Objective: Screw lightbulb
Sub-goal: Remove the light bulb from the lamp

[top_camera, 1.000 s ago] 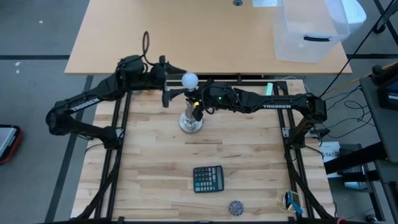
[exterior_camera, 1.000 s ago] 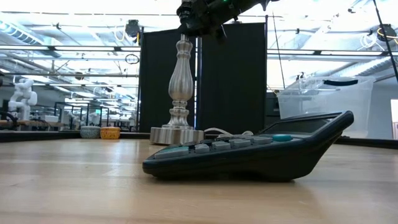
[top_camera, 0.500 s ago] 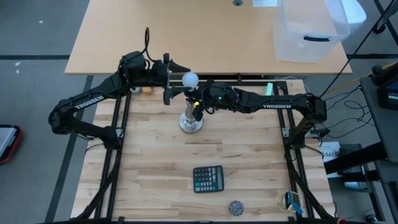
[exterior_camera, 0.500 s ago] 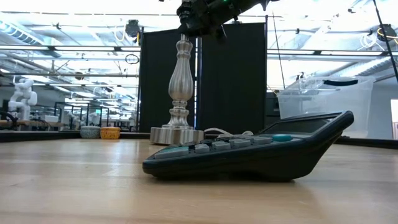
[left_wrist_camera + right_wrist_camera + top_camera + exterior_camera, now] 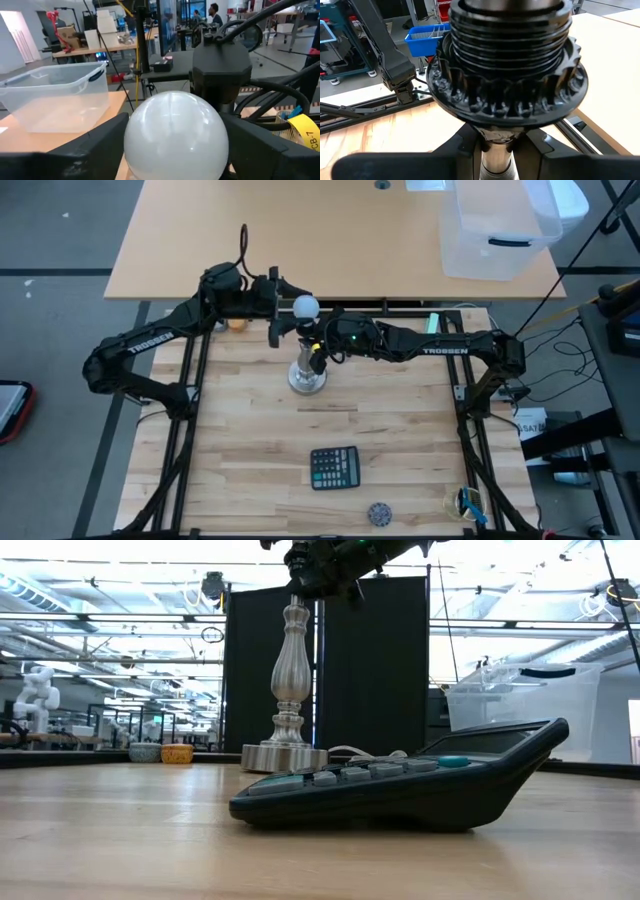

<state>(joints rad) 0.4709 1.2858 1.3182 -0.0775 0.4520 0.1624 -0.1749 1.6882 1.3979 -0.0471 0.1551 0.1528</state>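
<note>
The white globe lightbulb (image 5: 305, 307) (image 5: 175, 135) sits on top of the silver lamp stand (image 5: 308, 375) (image 5: 289, 670), over its dark socket (image 5: 510, 75). The bulb's base is hidden. My left gripper (image 5: 283, 308) is open at the bulb's left and held level. Its fingers (image 5: 100, 142) flank the globe, and I cannot tell whether they touch it. My right gripper (image 5: 322, 348) (image 5: 496, 155) is shut on the stand, just under the socket. My right gripper pinches the stand's thin metal stem (image 5: 495, 162) between its two fingers, directly below the socket's toothed collar. The fingers come nearly level from the table's right and lie across the stem. The stand is upright, with its round base on the table.
A dark calculator (image 5: 335, 467) (image 5: 400, 785) lies near the table's front, with a small grey object (image 5: 379, 512) beside it. A small orange pot stands at the far left under my left arm. A clear plastic bin (image 5: 500, 225) stands on the tan table beyond.
My left gripper has moved toward the table's right and slightly toward its far edge, closing in on the bulb. My right gripper, the stand and the bulb have kept still.
</note>
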